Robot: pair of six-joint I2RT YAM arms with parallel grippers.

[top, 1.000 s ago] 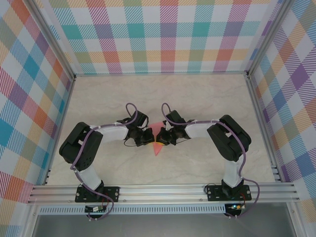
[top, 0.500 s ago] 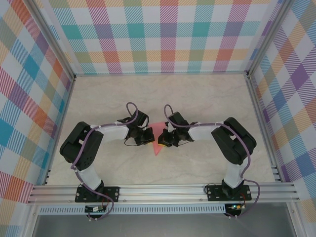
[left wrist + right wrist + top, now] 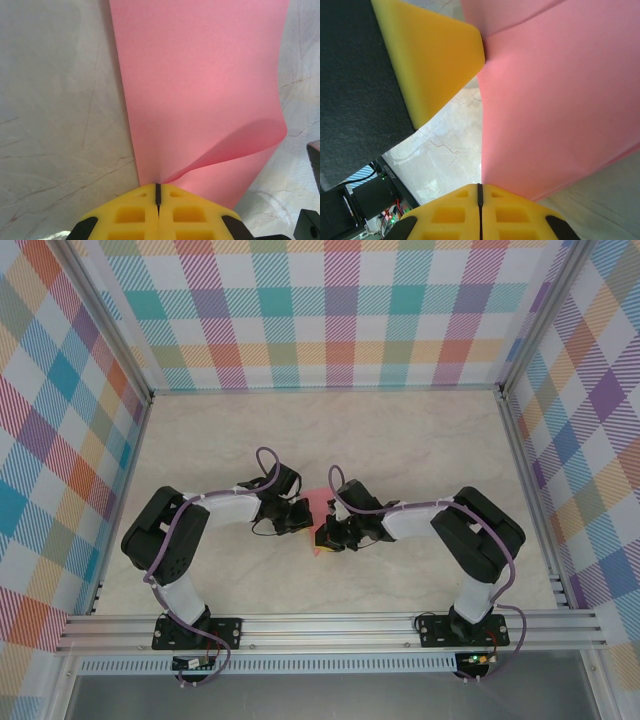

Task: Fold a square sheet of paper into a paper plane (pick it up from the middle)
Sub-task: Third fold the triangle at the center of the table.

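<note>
Left wrist view has the left hand [image 3: 158, 192] pinched fully closed, its yellow pads [image 3: 135, 215] meeting on the near edge of the square sheet of paper [image 3: 200, 90]. The sheet spreads away over the marble tabletop [image 3: 55, 100], and one side bulges up in a soft curl. Right wrist view shows the right hand [image 3: 480, 192] likewise clamped on the sheet's edge, paper rising from the seam between its pads.

Seen from above, both hands meet mid-tabletop with the pink sheet between them.

The paper looks featherlight and limp: it buckles wherever it is unsupported, likely creases for good, and could tear if the two hands pull apart. Holding it close to an edge or corner, beside the intended fold line, seems best.
</note>
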